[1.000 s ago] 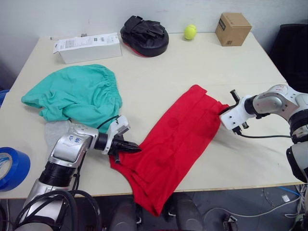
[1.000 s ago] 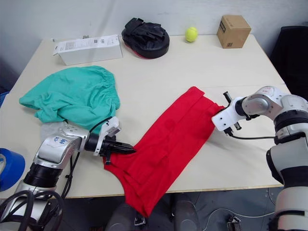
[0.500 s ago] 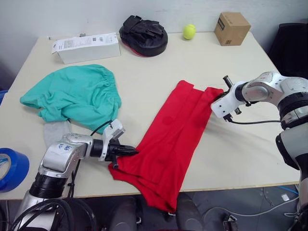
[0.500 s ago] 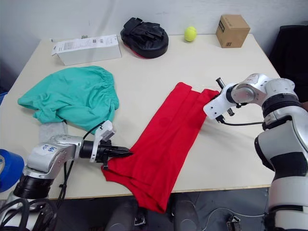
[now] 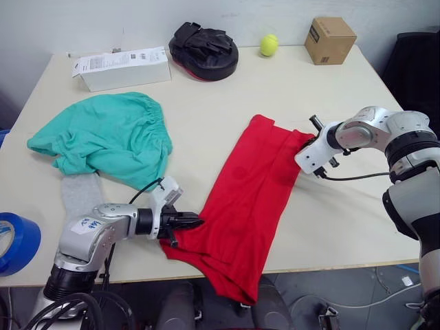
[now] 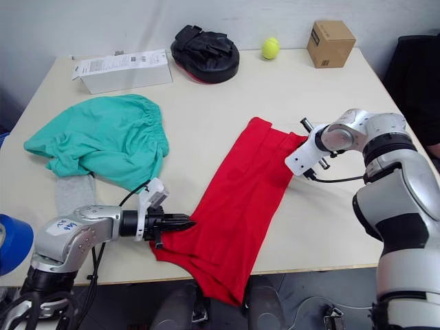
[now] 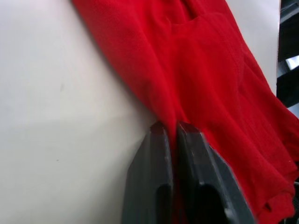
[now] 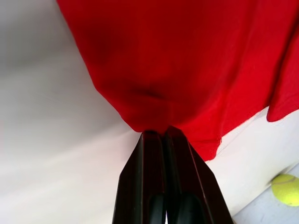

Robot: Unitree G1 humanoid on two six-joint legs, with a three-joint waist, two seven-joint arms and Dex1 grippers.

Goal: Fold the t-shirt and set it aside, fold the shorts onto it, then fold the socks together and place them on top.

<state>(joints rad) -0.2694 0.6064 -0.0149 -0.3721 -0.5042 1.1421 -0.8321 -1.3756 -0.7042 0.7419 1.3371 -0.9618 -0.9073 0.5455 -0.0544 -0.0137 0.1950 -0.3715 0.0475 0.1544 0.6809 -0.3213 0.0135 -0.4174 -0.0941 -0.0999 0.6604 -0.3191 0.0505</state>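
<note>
The red t-shirt (image 5: 247, 199) lies folded lengthwise as a long strip across the table's middle, its near end hanging over the front edge. My left gripper (image 5: 196, 221) is shut on the t-shirt's (image 7: 219, 88) left edge near the front. My right gripper (image 5: 300, 146) is shut on the t-shirt's (image 8: 187, 60) far right corner. The teal-green shorts (image 5: 110, 137) lie bunched at the left. A grey sock (image 5: 79, 194) pokes out from under the shorts' near edge.
Along the back edge sit a white box (image 5: 122, 67), a black padded mitt (image 5: 203, 49), a yellow-green ball (image 5: 269, 45) and a cardboard box (image 5: 331, 40). A blue tape roll (image 5: 15, 242) is at the front left. Bare tabletop (image 5: 357, 220) lies right of the shirt.
The right gripper has swung the t-shirt's far end leftward and straightened it; the right gripper moved left along the table, the left gripper shifted slightly with its edge. The shirt now lies more straight front to back.
</note>
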